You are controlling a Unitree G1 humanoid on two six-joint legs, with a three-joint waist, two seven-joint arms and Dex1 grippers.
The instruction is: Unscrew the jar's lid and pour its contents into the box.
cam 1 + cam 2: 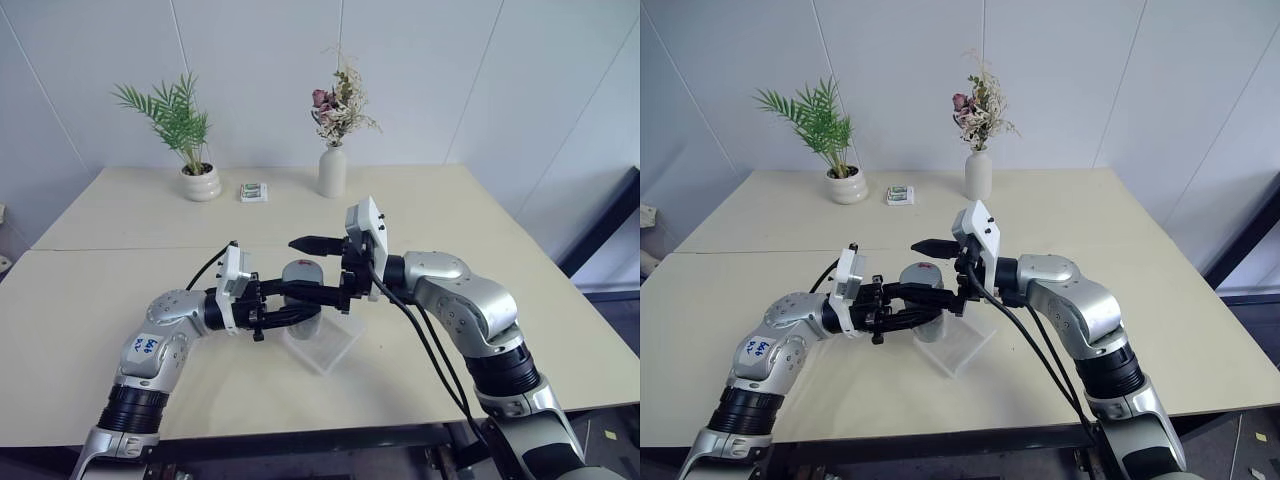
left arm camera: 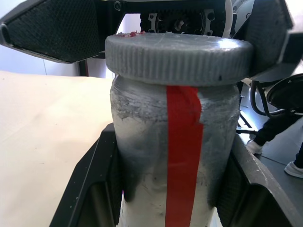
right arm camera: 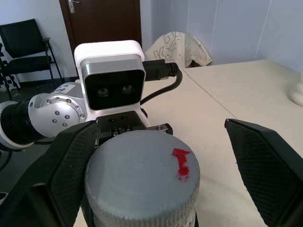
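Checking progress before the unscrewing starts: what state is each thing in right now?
jar: upright, held above the table by the left pincer
lid: still screwed on
left pincer: shut on the jar's body
right pincer: open, fingers either side of the lid
box: on the table below the jar, looks empty

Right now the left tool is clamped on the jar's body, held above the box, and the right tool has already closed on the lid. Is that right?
One part is wrong. The right tool has not closed: in the right wrist view its fingers stand wide apart on either side of the lid. The left tool is clamped on the jar, above the box.
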